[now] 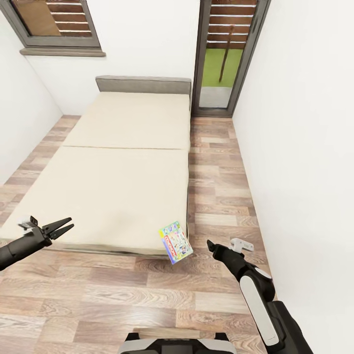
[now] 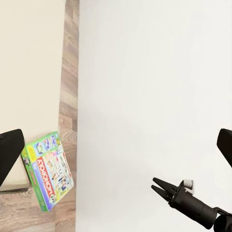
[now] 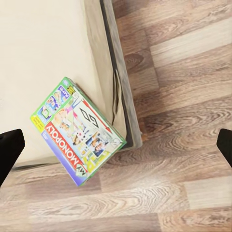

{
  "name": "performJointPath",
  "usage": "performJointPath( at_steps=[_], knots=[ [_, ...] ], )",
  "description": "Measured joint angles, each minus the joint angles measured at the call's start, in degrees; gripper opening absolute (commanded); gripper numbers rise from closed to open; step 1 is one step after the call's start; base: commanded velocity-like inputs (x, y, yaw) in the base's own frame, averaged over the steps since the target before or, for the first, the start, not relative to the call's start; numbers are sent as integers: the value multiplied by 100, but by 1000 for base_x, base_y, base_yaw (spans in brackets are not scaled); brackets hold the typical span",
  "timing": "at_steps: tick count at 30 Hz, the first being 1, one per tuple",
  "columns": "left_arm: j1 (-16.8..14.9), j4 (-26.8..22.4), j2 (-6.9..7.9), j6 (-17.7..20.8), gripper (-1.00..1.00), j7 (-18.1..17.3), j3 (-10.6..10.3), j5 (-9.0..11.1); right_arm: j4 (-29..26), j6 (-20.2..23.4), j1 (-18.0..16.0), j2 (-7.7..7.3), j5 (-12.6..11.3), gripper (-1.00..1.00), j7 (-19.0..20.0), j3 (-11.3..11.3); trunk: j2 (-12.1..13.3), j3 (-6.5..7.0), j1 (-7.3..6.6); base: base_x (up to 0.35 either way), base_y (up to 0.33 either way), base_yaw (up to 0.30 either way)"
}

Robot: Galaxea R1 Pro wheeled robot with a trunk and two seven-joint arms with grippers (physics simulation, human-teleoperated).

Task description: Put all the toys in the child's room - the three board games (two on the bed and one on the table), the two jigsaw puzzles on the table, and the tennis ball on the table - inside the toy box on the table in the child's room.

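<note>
While bed (image 1: 123, 162) spans wood floor (image 1: 216, 196), board game (image 1: 175, 242) overhangs corner.

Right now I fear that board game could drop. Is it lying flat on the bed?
No. The board game sits tilted at the bed corner, partly hanging over the wooden floor, untouched.

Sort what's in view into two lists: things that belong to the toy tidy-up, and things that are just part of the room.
Belongs to the job:
- board game, green-edged, hanging over the bed's near corner
- bed, where it lies
- left gripper, jaws open
- right gripper

Just the room:
- wood floor
- white wall
- window
- glazed door
</note>
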Motion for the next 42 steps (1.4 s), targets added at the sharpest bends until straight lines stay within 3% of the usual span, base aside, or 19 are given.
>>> performJointPath(
  at_steps=[8, 16, 42],
  knots=[
    [0, 1, -2, -3, 100, 2, -31, 0, 13, 0, -2, 5, 2, 100, 0, 2, 0, 76, 0, 0, 0, 0],
    [0, -1, -1, -8, 100, -3, -267, 0, 73, -8, 0, 7, 3, 100, -2, 8, 0, 152, 0, 0, 0, 0],
    [0, -1, -1, -9, 100, 13, -307, 0, 131, -8, -1, 8, 5, 100, 0, 8, 0, 398, 0, 0, 0, 0]
  ],
)
